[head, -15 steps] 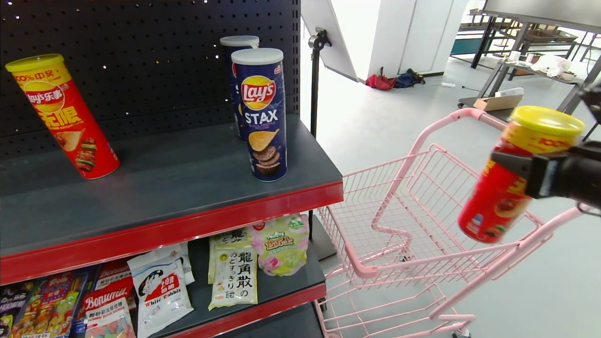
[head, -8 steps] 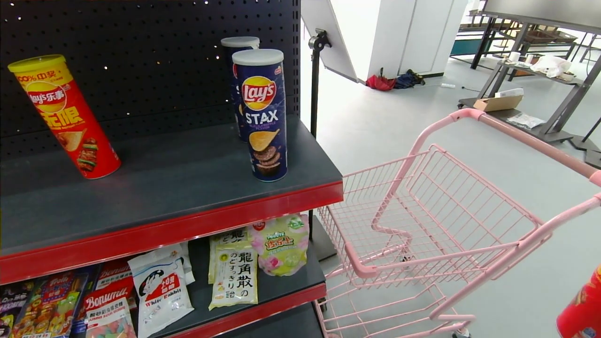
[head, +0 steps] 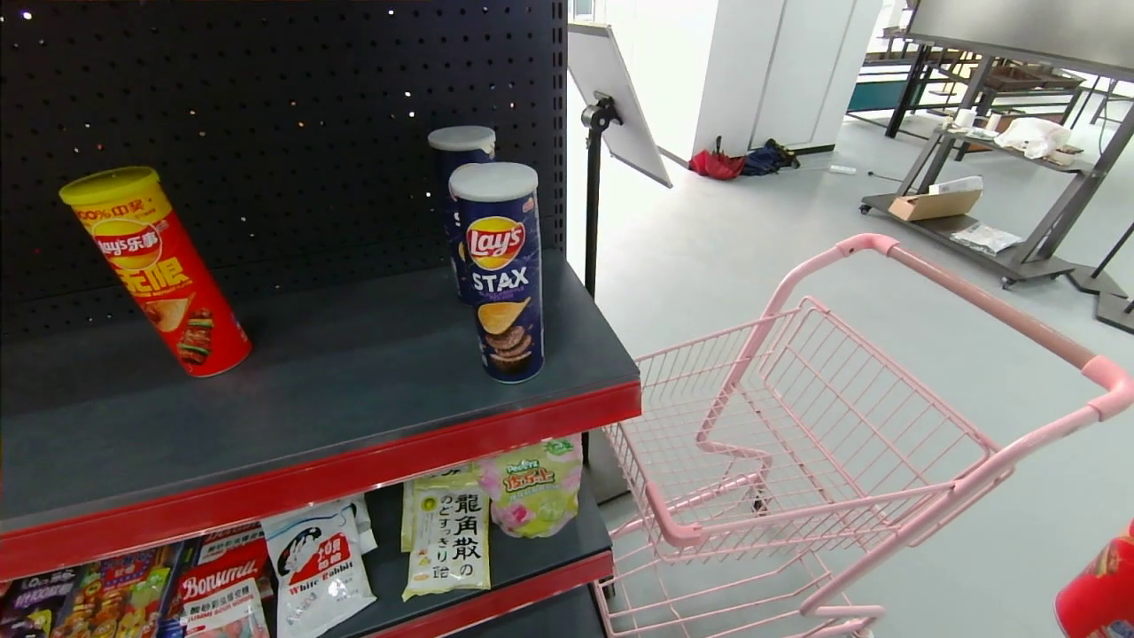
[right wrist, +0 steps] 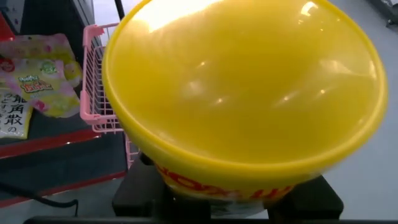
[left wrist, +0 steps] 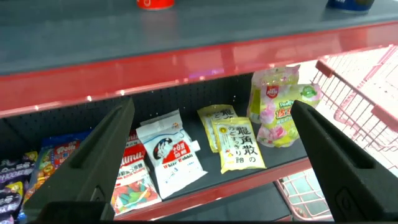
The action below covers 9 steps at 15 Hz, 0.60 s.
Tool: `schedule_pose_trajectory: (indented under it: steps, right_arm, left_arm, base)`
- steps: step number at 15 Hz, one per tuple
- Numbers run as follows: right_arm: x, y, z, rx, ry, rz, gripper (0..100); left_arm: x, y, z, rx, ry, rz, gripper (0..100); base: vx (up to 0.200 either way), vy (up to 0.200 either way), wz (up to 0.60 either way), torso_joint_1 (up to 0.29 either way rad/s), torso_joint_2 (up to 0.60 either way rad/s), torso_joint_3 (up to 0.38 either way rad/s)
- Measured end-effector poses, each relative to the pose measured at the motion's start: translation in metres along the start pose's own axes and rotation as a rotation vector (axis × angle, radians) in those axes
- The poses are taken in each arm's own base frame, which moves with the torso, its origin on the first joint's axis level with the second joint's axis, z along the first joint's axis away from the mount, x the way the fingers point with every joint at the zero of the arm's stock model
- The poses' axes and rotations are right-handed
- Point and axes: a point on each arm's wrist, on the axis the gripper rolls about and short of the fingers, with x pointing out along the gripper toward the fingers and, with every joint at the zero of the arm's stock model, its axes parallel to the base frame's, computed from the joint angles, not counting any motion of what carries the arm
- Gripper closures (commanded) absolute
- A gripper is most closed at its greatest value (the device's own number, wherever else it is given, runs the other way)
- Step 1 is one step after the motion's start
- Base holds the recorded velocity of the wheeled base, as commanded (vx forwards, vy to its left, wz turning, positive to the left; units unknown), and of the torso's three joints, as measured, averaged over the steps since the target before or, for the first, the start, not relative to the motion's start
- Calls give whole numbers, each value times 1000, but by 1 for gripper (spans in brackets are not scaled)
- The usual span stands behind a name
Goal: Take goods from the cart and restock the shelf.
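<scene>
A red chip can with a yellow lid (head: 155, 275) stands upright at the left of the grey top shelf (head: 354, 390). Two blue chip cans (head: 500, 275) stand one behind the other at the shelf's right end. The pink cart (head: 842, 443) stands right of the shelf, its basket bare. Another red chip can (head: 1099, 594) shows at the lower right corner, low beside the cart. Its yellow lid (right wrist: 242, 87) is close up in the right wrist view, and my right gripper (right wrist: 236, 190) is shut on it. My left gripper (left wrist: 205, 162) is open, facing the lower shelf's snack bags (left wrist: 236, 143).
Snack bags (head: 443, 532) lie on the lower shelf below the red shelf edge (head: 310, 478). A stand with a tilted white board (head: 611, 106) rises right of the shelf. Metal racks (head: 992, 177) stand far back on the grey floor.
My right gripper has gone down and to the right with the red can, from above the cart to the picture's lower right corner. The head camera has shifted, so shelf and cart sit lower.
</scene>
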Motion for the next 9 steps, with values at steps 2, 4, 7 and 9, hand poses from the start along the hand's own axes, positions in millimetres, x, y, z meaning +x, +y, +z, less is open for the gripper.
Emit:
schedule_pose_trajectory:
  steps: [2,4,7,9]
  right_arm:
    - [1,0,0,-5,4,0,100]
    - [2,0,0,-8,9,2,100]
    - [3,1,1,-8,10,27,100]
    - [5,1,2,-9,15,29,100]
  left_arm:
    - [0,0,0,0,0,-1,0]
    - [0,0,0,0,0,0,0]
    - [0,0,0,0,1,0,0]
    - [0,0,0,0,1,-1,0]
  base:
    - [0,0,0,171,-420,-249]
    - [0,0,0,164,-393,-234]
    - [0,0,0,158,-375,-216]
    - [0,0,0,159,-366,-210]
